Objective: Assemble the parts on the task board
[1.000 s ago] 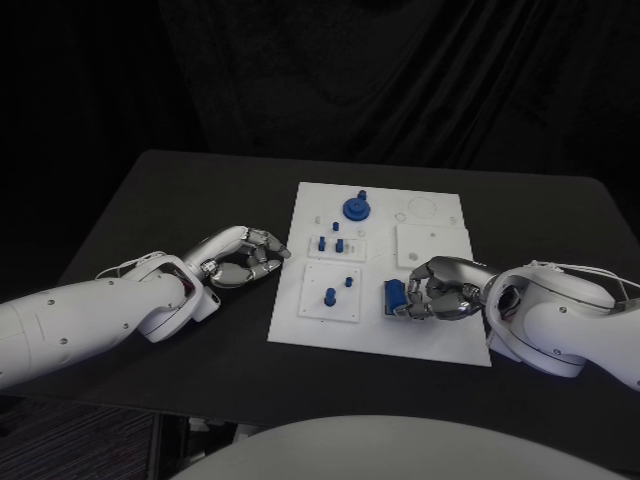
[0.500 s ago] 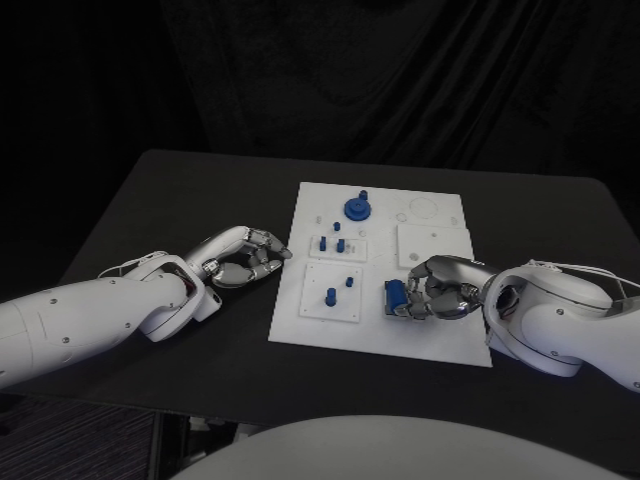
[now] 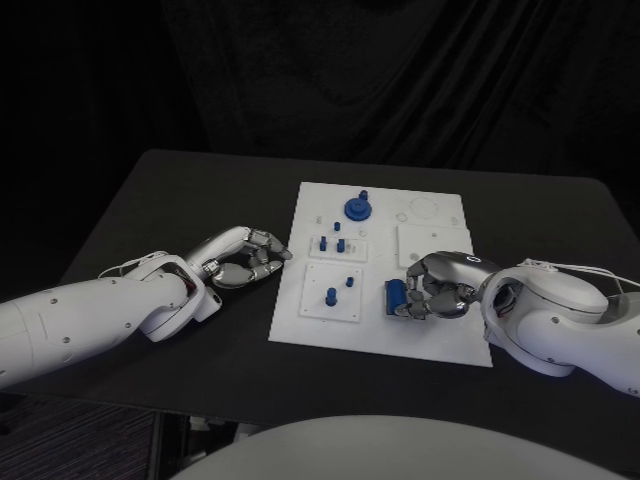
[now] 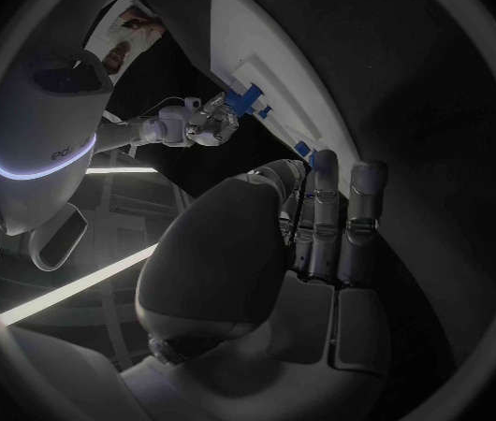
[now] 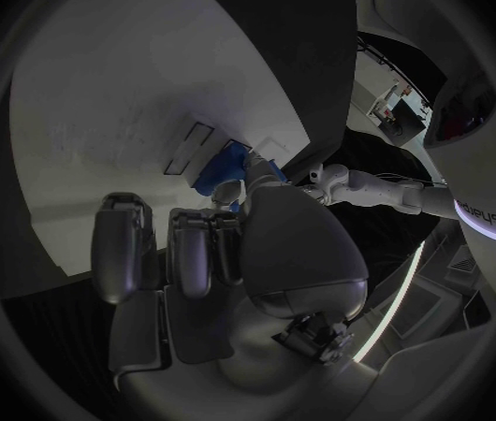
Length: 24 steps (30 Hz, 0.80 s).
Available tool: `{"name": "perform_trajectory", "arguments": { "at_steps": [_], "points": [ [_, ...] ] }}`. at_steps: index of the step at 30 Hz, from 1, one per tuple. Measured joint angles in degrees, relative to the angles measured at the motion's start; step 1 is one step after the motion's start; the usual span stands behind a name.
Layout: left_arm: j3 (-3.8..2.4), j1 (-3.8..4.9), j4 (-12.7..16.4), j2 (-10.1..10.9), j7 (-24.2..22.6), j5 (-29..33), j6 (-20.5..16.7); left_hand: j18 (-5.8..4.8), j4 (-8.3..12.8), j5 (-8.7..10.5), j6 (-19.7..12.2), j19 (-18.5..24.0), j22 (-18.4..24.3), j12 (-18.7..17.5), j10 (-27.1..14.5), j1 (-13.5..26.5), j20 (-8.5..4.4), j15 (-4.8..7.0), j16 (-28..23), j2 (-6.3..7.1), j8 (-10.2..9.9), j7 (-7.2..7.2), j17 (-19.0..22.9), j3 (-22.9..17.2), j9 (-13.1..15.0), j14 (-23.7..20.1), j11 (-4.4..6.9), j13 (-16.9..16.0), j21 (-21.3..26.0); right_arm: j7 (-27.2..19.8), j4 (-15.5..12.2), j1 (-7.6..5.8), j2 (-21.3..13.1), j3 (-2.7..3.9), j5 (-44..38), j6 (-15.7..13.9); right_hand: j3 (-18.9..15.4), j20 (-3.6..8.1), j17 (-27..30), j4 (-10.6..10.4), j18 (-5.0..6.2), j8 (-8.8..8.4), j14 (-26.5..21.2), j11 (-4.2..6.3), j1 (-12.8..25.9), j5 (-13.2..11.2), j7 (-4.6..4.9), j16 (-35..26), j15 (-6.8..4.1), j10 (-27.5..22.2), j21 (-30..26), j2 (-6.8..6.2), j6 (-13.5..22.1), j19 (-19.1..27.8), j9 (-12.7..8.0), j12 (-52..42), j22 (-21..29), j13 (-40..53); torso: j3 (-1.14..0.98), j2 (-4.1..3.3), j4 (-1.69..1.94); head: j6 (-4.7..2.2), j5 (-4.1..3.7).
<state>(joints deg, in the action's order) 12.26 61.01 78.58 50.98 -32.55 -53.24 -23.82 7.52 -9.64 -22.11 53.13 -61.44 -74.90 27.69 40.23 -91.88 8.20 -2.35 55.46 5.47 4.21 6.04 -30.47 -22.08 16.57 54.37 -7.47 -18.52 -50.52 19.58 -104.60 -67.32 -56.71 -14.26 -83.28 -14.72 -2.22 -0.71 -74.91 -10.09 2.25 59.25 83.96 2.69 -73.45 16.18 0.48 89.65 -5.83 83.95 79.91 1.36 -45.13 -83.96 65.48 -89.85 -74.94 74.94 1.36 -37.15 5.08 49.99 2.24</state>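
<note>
Blue part (image 3: pixel 394 297) sits pinched in the right hand (image 3: pixel 433 288) over the task board's (image 3: pixel 438 343) near right; left hand (image 3: pixel 242 262) hovers part open, holding nothing, above the table (image 3: pixel 190 190) beside the board.

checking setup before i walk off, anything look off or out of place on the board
Nothing stands out. The task board lies flat on the table, its blue parts upright; the right hand holds a blue part, and the left hand hovers beside the board.
</note>
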Motion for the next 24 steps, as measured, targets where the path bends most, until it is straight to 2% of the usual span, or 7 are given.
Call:
{"name": "perform_trajectory", "arguments": {
  "at_steps": [9,14,18,21,24],
  "points": [
    [-0.01,-0.01,0.0,0.0,0.2,0.0,0.2,0.00,0.0,0.00,0.1,0.0,0.0,0.0,0.0,0.0,0.00,0.00,0.0,0.00,0.0,0.11,0.0,0.0,0.0,0.0,0.00,0.0,0.0,0.1,0.0,0.10,0.9,0.00,-2.4,-0.5,0.0,0.00,0.0,0.3,0.00,0.56,0.0,0.19,-0.3,0.0,-0.01,0.0,0.00,0.2,0.2,-0.35,-0.4,0.0,0.8,0.0,0.0,0.0,0.00,-0.01,0.00,0.00,-0.04],
    [-0.01,-0.02,0.0,0.0,0.3,0.0,0.3,0.00,0.0,0.00,0.1,0.0,0.0,0.0,0.0,0.0,0.00,0.00,0.0,0.00,0.0,0.11,0.0,0.0,0.0,0.0,0.00,0.0,0.0,0.3,0.1,0.34,1.4,0.05,-3.3,-0.8,-0.5,0.00,0.0,-1.5,0.00,0.78,0.0,0.18,1.4,0.2,-0.01,0.0,0.00,0.2,0.2,-2.03,-0.4,0.0,1.4,0.0,0.0,0.0,0.00,-0.02,-0.02,0.00,-0.01],
    [-0.01,-0.03,0.0,0.0,0.3,0.0,0.3,0.00,0.0,0.00,0.1,0.0,0.0,0.0,0.0,0.0,0.00,0.00,0.0,0.00,0.0,0.11,0.0,0.0,0.0,0.0,0.00,0.0,0.0,0.5,0.2,0.59,1.6,0.06,-3.8,-0.9,0.2,0.00,0.0,-3.7,0.00,0.78,0.0,0.18,3.2,0.2,0.11,0.0,0.00,0.2,0.2,-3.83,-0.3,0.0,1.6,0.0,0.0,0.0,0.00,-0.02,-0.02,0.00,0.07],
    [0.00,-0.03,0.0,0.0,0.4,0.0,0.4,0.00,0.0,0.00,0.1,0.0,0.0,0.0,0.0,0.0,0.00,0.00,0.0,0.00,0.0,0.11,0.0,0.0,0.0,0.0,0.00,0.0,0.0,0.6,0.2,0.71,1.6,0.06,-4.1,-0.8,2.0,0.00,0.0,-6.3,0.00,0.78,0.0,0.18,4.8,0.2,0.00,0.0,0.00,0.2,0.2,-6.78,0.4,0.0,1.6,0.0,0.0,0.0,0.00,-0.02,-0.02,0.00,0.10],
    [0.00,-0.03,0.0,0.0,0.4,0.0,0.4,0.00,0.0,0.00,0.1,0.0,0.0,0.0,0.0,0.0,0.00,0.00,0.0,0.00,0.0,0.11,0.0,0.0,0.0,0.0,0.00,0.0,0.0,0.6,0.1,0.75,1.4,0.06,-4.3,-0.9,2.9,0.00,0.0,-6.9,0.00,0.38,0.0,0.18,6.8,0.2,0.20,0.0,0.00,0.2,0.2,-8.80,0.6,0.0,1.6,0.0,0.0,0.0,0.00,-0.02,-0.02,0.00,0.15]
  ]
}}
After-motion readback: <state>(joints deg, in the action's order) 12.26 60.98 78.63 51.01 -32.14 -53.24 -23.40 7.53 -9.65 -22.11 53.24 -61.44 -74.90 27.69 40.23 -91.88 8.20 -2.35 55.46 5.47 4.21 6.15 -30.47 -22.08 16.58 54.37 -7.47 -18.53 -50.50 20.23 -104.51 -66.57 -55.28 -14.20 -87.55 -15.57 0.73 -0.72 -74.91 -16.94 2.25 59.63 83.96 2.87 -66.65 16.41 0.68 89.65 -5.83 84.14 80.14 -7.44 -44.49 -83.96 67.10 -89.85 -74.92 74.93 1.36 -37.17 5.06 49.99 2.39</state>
